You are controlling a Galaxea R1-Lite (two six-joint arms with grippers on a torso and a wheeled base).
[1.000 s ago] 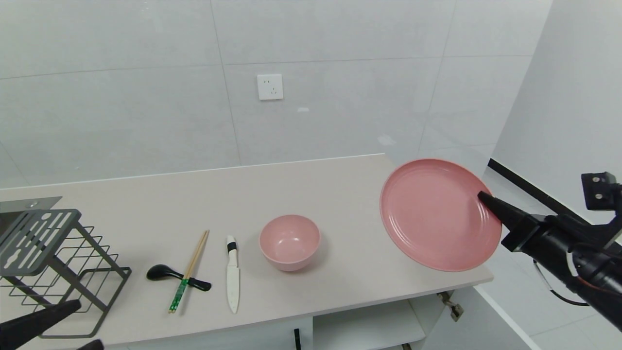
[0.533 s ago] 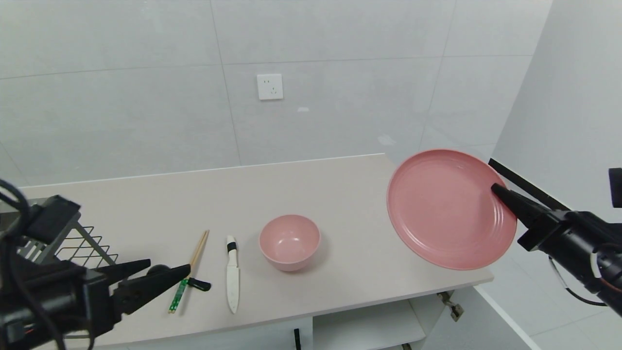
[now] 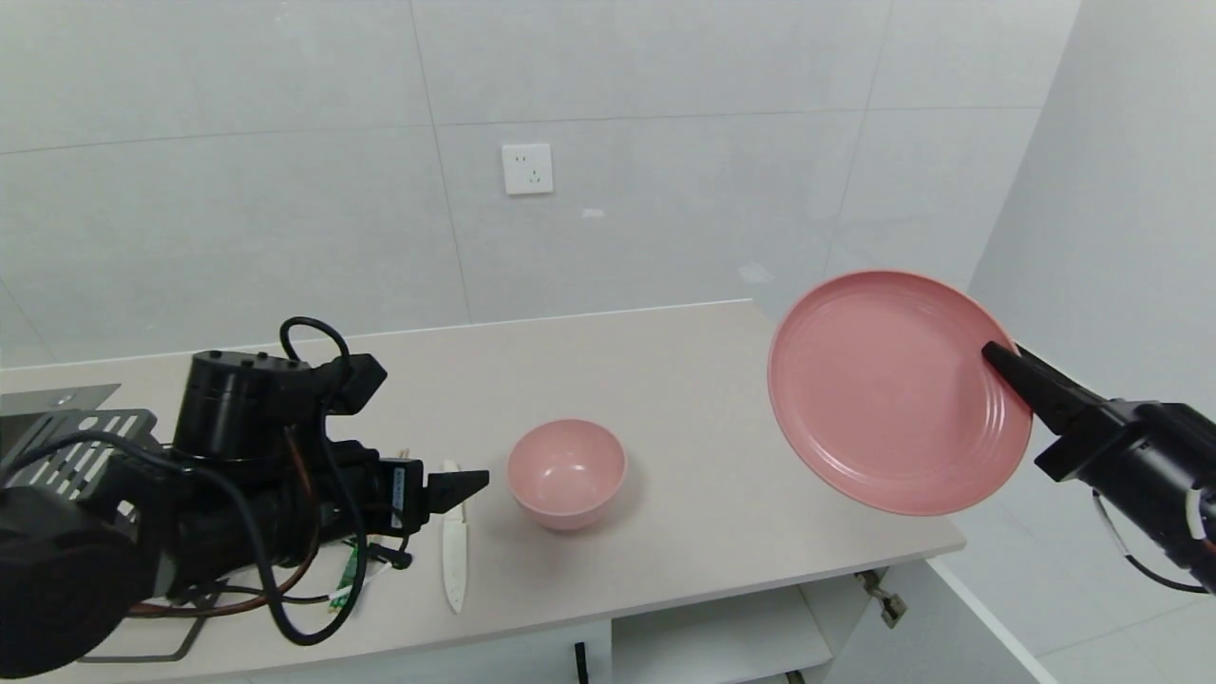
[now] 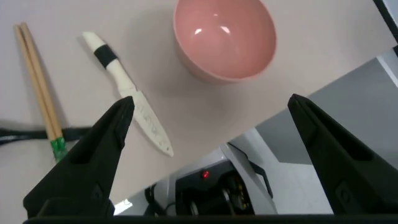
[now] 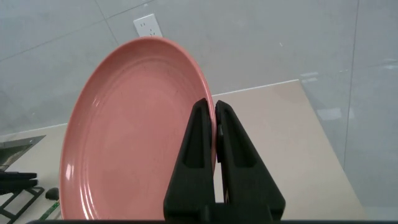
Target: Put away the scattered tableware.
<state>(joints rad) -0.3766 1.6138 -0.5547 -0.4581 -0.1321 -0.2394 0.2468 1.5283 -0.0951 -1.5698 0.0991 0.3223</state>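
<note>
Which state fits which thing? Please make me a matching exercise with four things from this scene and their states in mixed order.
1. pink plate
2. pink bowl
3. knife
4. left hand

a. open and empty
b. lying flat on the counter
c. gripped at its rim by the right hand
d. standing upright on the counter

Pairs: 1-c, 2-d, 3-b, 4-a.

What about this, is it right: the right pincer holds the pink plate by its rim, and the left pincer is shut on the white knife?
One part is wrong. The left pincer is open and empty; the white knife lies on the counter, as the left wrist view shows. The right pincer does hold the pink plate by its rim.
</note>
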